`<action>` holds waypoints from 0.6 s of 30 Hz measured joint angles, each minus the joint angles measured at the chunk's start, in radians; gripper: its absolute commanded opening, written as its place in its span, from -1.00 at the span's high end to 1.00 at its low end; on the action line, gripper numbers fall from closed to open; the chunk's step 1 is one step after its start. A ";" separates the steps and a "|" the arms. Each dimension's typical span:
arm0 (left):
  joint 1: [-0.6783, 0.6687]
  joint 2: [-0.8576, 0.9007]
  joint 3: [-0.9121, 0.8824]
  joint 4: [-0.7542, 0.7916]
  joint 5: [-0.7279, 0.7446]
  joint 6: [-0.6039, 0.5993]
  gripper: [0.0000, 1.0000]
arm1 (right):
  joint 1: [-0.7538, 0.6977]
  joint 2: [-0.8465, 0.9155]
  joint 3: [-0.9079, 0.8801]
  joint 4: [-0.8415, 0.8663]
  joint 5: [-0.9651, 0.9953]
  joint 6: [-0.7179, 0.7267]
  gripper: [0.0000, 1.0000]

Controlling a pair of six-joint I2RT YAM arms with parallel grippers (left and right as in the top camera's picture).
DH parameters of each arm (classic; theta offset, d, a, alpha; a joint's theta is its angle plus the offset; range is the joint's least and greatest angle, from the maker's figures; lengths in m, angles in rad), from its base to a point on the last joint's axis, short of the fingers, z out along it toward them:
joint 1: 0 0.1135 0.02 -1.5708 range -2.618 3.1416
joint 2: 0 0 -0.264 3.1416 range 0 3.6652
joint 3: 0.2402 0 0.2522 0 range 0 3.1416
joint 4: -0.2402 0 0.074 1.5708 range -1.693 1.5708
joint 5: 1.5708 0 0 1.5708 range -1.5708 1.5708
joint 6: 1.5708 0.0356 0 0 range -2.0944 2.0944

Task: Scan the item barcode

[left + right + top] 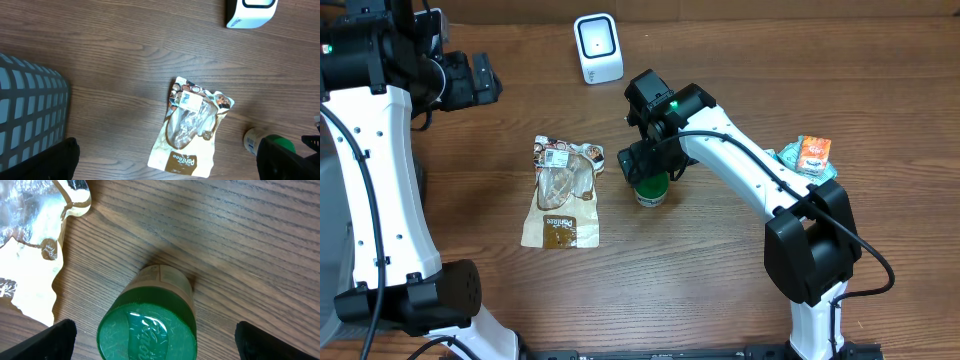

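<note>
The small tan jar with a glossy green lid (pixel 147 330) sits on the wooden tabletop (pixel 720 270) just beside a brown-and-clear snack pouch (pixel 563 190), between the wide-apart fingers of the right gripper (pixel 155 340). The left gripper (pixel 170 162), equally spread, holds nothing. Its wrist view shows a grey grid-walled basket (pixel 27 115), contents hidden, and only the overhead shows the whole white box scanner (pixel 597 47).
</note>
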 measured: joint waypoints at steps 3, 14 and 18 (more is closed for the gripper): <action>0.000 0.000 0.000 0.000 0.000 0.000 -0.99 | 0.000 0.000 0.000 0.003 0.000 -0.013 -0.99; 0.000 0.000 0.000 0.000 0.000 0.000 -0.99 | 0.014 0.001 -0.015 0.008 0.000 -0.163 -1.00; 0.000 0.000 0.000 0.000 0.000 0.000 -0.99 | 0.018 0.001 -0.026 0.007 0.000 -0.195 -1.00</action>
